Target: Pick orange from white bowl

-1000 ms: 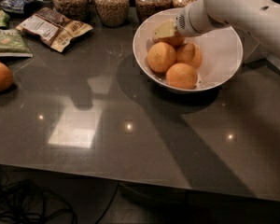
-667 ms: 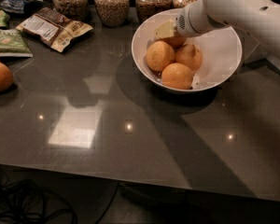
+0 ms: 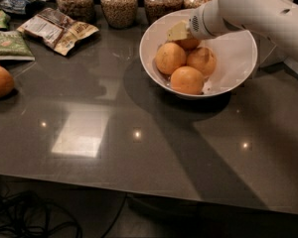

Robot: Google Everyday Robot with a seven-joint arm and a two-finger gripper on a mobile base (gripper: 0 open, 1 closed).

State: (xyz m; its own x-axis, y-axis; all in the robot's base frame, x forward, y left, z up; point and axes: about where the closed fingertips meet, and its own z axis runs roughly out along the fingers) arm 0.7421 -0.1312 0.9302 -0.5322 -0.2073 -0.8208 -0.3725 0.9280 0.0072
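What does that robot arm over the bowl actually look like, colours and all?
The arm is a thick, smooth, glossy white tube with a few small dark holes; a patch of tiny dots marks its wrist end. The gripper, at the back of the white bowl, is pale cream. No cables show on the arm.

Upper right of the frame: the claw (image 3: 180, 32) sits inside the white bowl (image 3: 234, 58) on the dark tabletop (image 3: 139, 172), just above the rearmost orange (image 3: 189, 44); three more oranges (image 3: 187, 80) lie in front.
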